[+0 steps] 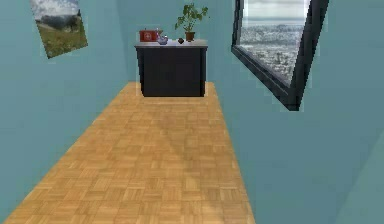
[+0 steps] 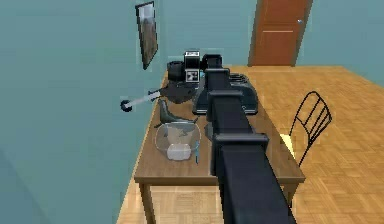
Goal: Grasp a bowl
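Note:
A clear glass bowl [image 2: 178, 141] stands on the wooden table [image 2: 150, 168], near its left edge. My arm reaches out over the table as a dark bar, and the gripper [image 2: 141, 103] sits at its far end, just beyond the bowl, with thin fingers [image 2: 146, 98] pointing left past the table edge toward the teal wall. I can see nothing held in the gripper, and it is clear of the bowl. In the forward view a dark cabinet [image 1: 172, 68] at the end of the hallway carries a red thing [image 1: 148, 36] and a small bluish thing [image 1: 162, 39].
A black wire chair [image 2: 311, 121] stands at the table's right side. A dark boxy appliance [image 2: 243, 96] sits on the table beside the arm. A brown door [image 2: 280, 30] is behind. A potted plant [image 1: 190, 19] tops the cabinet; the wooden hallway floor [image 1: 150, 160] runs between teal walls.

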Controlling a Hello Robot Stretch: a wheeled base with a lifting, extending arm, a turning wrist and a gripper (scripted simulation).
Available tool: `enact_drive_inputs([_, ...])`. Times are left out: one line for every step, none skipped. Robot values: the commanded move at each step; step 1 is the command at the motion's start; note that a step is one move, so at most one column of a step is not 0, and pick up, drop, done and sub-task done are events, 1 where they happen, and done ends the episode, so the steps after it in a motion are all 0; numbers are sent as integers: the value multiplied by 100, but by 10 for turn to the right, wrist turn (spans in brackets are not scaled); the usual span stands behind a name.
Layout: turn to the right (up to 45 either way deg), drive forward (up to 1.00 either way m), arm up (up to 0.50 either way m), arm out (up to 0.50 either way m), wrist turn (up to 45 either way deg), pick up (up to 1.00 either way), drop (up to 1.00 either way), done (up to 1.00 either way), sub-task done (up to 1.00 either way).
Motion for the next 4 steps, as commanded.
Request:
enact_drive_inputs([0,0,0,0,360,0,0,0,0])
enact_drive_inputs([0,0,-24,0,0,0,0,0,0])
enact_drive_inputs([0,0,0,0,0,100,0,0,0])
enact_drive_inputs([0,0,10,0,0,0,0,0,0])
